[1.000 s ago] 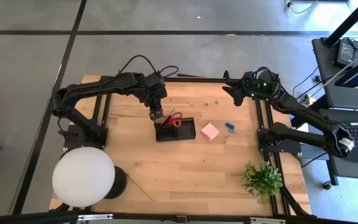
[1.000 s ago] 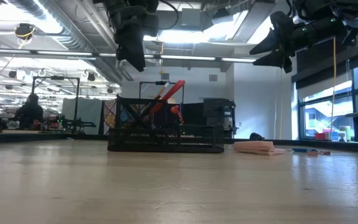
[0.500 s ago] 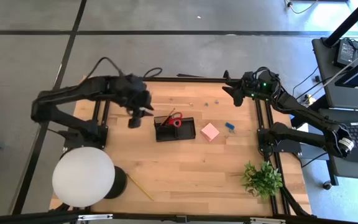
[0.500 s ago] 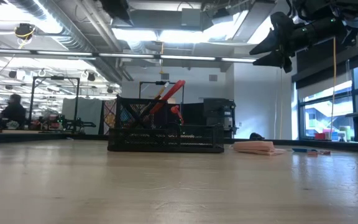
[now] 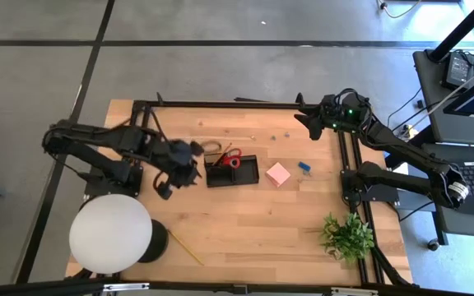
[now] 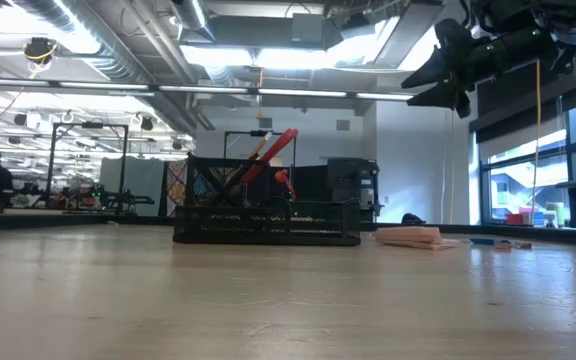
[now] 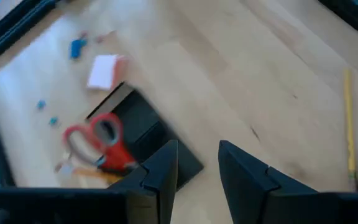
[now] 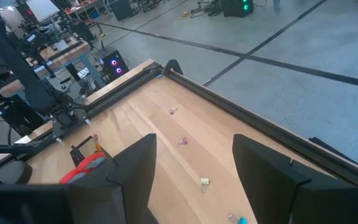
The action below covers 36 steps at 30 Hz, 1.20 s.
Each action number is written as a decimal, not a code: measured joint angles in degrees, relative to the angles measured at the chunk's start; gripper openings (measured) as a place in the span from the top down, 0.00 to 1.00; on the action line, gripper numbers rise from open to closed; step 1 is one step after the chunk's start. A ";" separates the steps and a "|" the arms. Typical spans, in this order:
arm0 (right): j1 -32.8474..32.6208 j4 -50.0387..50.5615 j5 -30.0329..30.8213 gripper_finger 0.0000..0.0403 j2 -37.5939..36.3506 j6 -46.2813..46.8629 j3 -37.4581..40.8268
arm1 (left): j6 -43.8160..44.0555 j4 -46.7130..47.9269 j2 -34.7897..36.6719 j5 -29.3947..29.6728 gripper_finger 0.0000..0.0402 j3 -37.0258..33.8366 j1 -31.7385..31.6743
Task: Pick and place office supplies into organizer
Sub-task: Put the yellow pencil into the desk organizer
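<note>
**Desk:** Item one, organizer?

**Operator:** Black organizer (image 5: 233, 171), centre of the high view. Red-handled scissors (image 5: 230, 158) stand in its left compartment, handles up.

**Desk:** Loose stock?

**Operator:** I list a pink sticky-note block (image 5: 278, 173) just right of the tray, a blue piece (image 5: 304, 167) further right, and a yellow pencil (image 5: 186, 247) at lower left, near the white lamp (image 5: 109, 233).

**Desk:** Grippers?

**Operator:** Left gripper (image 5: 164, 191) sits left of the tray, above the boards; my wrist view shows its fingers (image 7: 166, 169) parted with nothing between them. Right gripper (image 5: 301, 111) waits at the upper right table edge, about half open, empty.

**Desk:** Step in hand?

**Operator:** I judge it between picks: scissors are stowed, next item not yet taken. The pencil looks nearest to the left arm; it lies flat, so I'd need a low approach square across the shaft.
</note>
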State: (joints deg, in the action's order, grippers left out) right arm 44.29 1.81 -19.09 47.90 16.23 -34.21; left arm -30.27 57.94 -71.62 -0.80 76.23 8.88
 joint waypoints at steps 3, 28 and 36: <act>-0.02 0.86 0.00 0.46 0.00 0.01 0.01 | -1.32 0.29 -2.84 -0.02 0.72 0.00 3.03; 0.00 12.18 0.00 0.46 0.00 -0.02 0.02 | 9.92 -7.78 -29.30 -0.24 0.72 0.00 19.14; 0.00 18.89 0.00 0.46 0.00 -3.06 0.02 | 26.40 -7.61 -34.69 -0.23 0.72 0.00 24.76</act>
State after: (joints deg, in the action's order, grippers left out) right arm 44.29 20.70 -19.09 47.90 13.17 -34.20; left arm -3.87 50.33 -106.31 -1.03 76.23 33.65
